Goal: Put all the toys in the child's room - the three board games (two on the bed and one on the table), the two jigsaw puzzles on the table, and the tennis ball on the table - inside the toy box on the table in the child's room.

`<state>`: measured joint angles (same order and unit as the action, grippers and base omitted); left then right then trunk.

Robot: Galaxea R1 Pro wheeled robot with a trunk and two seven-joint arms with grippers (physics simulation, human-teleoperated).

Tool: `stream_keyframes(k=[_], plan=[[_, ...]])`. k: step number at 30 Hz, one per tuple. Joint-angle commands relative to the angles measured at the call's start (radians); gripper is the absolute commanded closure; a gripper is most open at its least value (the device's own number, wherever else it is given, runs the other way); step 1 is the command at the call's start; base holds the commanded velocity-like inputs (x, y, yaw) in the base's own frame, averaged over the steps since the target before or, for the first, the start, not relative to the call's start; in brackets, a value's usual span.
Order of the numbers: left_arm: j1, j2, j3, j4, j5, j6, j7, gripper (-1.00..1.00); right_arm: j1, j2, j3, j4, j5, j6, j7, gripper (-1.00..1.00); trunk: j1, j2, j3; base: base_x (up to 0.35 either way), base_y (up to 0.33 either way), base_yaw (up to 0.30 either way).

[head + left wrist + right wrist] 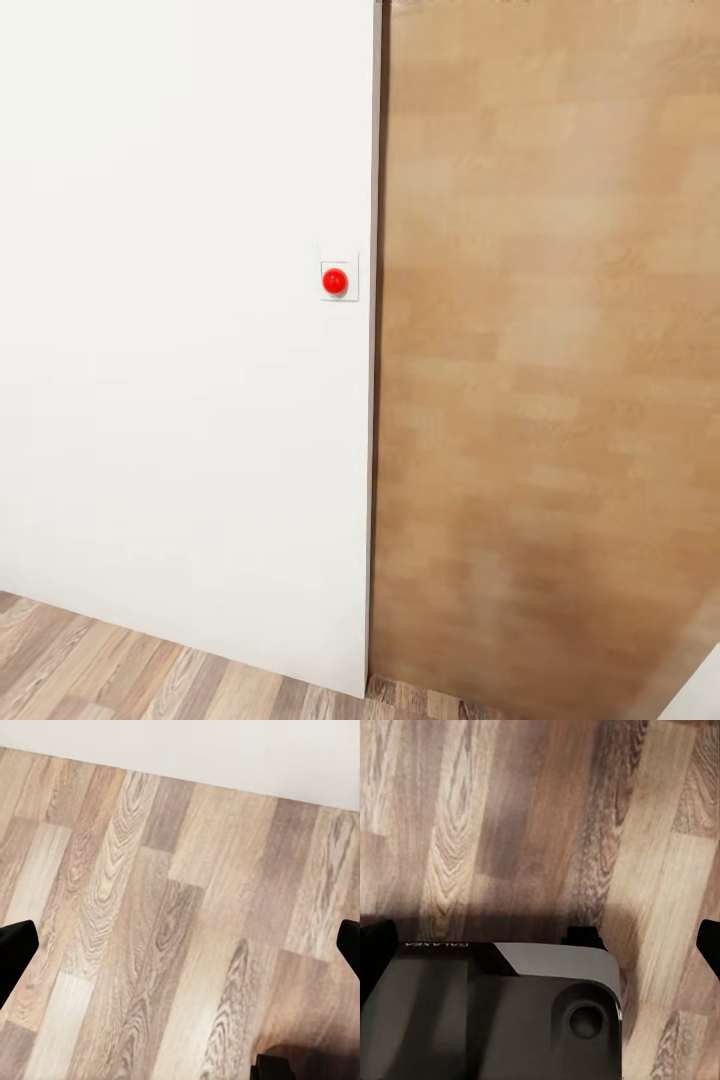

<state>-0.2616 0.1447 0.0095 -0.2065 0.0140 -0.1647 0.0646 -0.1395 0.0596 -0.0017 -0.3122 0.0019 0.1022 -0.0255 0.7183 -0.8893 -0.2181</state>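
Left gripper (180, 945): its two dark fingertips sit at opposite edges of the left wrist view, spread wide with nothing between them, hanging over the wood-plank floor (150, 915).
Right gripper (540, 937): fingertips likewise far apart at the two sides of the right wrist view, holding nothing; below it lies the robot's grey base (487, 1012), with a round recess and lettering on its top.
Floor: pale and brown wood planks run under both grippers; in the left wrist view the boards end at a white wall (225, 750). In the head view a strip of the same floor shows along the foot of the wall.
Wall: a plain white wall (170, 330) stands close ahead, taking the left half of the head view.
Red button (335, 281): a small round red knob on a white square plate, near the wall's right edge, about mid-height.
Door (550, 350): a light-brown wooden panel just beside the wall's right edge, blurred.
Toys, toy box: I cannot tell where they are from here.
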Motion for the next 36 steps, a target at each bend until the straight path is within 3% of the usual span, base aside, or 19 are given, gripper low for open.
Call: stream_keyframes(k=[1, 6, 15, 20, 27, 36], plan=[[-0.001, 0.000, 0.000, 0.001, 0.001, -0.004, 0.001, -1.00, 0.000, 0.000, -0.001, -0.002, 0.000, -0.001, -0.003, -1.00, -0.004, 0.006, 0.002, 0.000, 0.000, 0.000], [-0.001, 0.001, -0.001, 0.003, 0.002, -0.005, 0.001, -1.00, 0.001, 0.001, 0.000, -0.002, 0.000, -0.031, -0.004, -1.00, -0.023, 0.041, 0.018, 0.000, 0.000, 0.037], [-0.001, -0.003, -0.005, 0.013, 0.001, -0.001, -0.003, -1.00, 0.001, 0.001, 0.003, -0.001, 0.004, -0.036, -0.005, -1.00, -0.058, 0.104, 0.046, 0.000, 0.000, 0.243], [-0.001, -0.011, -0.010, 0.044, -0.002, 0.005, -0.015, -1.00, 0.001, 0.002, 0.003, -0.001, 0.004, -0.050, -0.005, -1.00, -0.058, 0.104, 0.046, 0.000, 0.000, 0.278], [-0.001, -0.042, -0.011, 0.068, -0.004, 0.004, -0.017, -1.00, 0.001, 0.002, 0.003, -0.001, 0.005, -0.057, -0.005, -1.00, -0.058, 0.104, 0.046, 0.000, 0.000, 0.280], [-0.001, -0.046, -0.012, 0.078, -0.006, -0.001, -0.018, -1.00, 0.001, 0.002, 0.003, -0.001, 0.006, -0.058, -0.005, -1.00, -0.058, 0.104, 0.046, 0.000, 0.000, 0.281]])
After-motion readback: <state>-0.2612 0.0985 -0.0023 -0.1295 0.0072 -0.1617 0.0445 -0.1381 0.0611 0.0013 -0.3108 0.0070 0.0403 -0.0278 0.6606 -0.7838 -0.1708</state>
